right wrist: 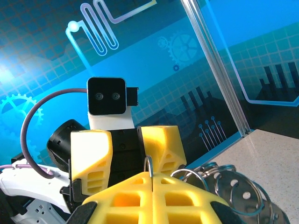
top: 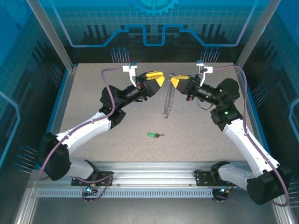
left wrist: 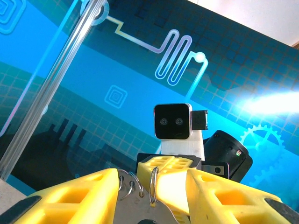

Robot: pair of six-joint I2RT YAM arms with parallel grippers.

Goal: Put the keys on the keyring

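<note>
Key: tiny, light, likely slippery, flat on the table centre toward its near edge, so you pinch its green head; right jaws clamp the keyring, left jaws part-open beside it.

Left pincer facing right pincer, keyring chain dangling between them, green key on table
</note>
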